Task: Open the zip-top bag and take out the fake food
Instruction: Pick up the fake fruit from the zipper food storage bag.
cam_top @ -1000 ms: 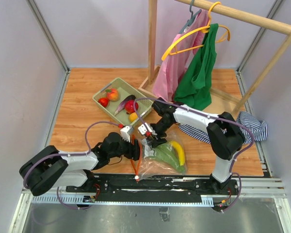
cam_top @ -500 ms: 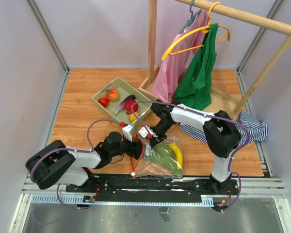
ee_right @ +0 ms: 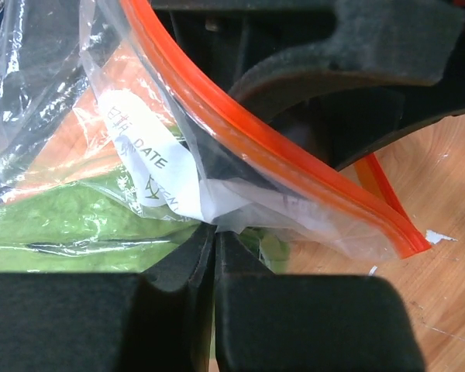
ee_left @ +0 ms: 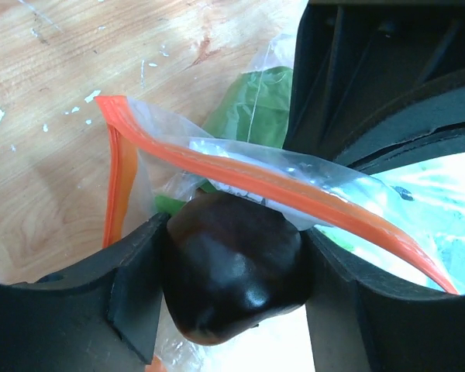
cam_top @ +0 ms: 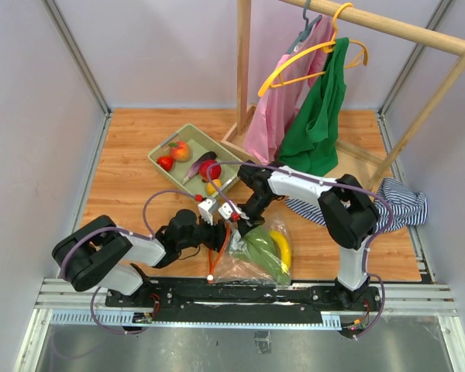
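The zip-top bag [cam_top: 252, 260] lies crumpled at the near edge of the table, with a yellow banana [cam_top: 282, 246] and a green piece [cam_top: 257, 249] of fake food inside. Its orange zip strip [ee_left: 256, 182] runs across the left wrist view. My left gripper [ee_left: 232, 252] is at the bag's mouth, jaws pressed on both sides of a dark glossy rounded piece [ee_left: 232, 275]. My right gripper [ee_right: 215, 236] is shut, pinching the clear film just under the white label [ee_right: 151, 167]. In the top view the left gripper [cam_top: 219, 236] and right gripper [cam_top: 234, 221] meet at the bag's left end.
A pale green basket [cam_top: 161, 147] behind the bag holds red, peach, purple and yellow fake food. A wooden clothes rack [cam_top: 242, 70] with a pink garment [cam_top: 275, 116] and a green one [cam_top: 318, 116] stands at the back right. A striped cloth [cam_top: 403, 201] lies at the right.
The right gripper has closed on the bag's film. The left gripper has closed round the dark piece at the mouth. The bag has shifted a little left.
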`<state>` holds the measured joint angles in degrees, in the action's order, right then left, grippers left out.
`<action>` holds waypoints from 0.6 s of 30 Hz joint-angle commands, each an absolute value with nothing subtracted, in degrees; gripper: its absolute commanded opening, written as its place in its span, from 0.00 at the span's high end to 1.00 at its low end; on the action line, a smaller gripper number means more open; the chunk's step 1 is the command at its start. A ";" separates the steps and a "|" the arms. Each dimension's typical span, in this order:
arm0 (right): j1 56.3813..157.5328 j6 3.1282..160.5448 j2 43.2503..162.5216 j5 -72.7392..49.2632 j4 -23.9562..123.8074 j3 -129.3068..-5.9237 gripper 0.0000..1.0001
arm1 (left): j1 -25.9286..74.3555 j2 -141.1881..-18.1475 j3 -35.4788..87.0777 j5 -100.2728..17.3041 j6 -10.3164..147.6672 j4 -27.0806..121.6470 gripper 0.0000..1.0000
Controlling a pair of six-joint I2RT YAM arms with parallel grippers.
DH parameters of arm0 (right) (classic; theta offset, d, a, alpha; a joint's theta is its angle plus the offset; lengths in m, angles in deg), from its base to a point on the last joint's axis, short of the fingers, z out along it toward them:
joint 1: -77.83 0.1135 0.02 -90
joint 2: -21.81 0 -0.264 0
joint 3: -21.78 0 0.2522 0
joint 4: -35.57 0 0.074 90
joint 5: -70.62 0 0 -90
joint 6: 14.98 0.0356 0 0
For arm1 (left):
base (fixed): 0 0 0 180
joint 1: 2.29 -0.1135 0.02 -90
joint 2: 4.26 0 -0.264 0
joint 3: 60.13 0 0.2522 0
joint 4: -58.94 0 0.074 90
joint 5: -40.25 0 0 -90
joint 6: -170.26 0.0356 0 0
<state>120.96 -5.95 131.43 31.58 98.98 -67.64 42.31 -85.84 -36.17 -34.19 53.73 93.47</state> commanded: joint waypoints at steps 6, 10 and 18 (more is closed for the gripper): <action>118.84 -5.43 127.08 27.98 98.55 -65.46 0.99 | 42.27 -75.73 -39.10 -35.61 52.42 82.33 0.70; 117.56 -5.91 125.79 26.72 98.46 -64.48 0.99 | 42.27 -67.99 -39.92 -36.99 51.48 75.24 0.73; 117.29 -7.13 124.33 29.91 100.00 -63.99 0.62 | 42.20 -51.52 -41.03 -41.21 46.01 64.64 0.79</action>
<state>117.80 -6.17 126.47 28.13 97.99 -64.60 42.29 -56.82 -40.89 -38.17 49.23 71.40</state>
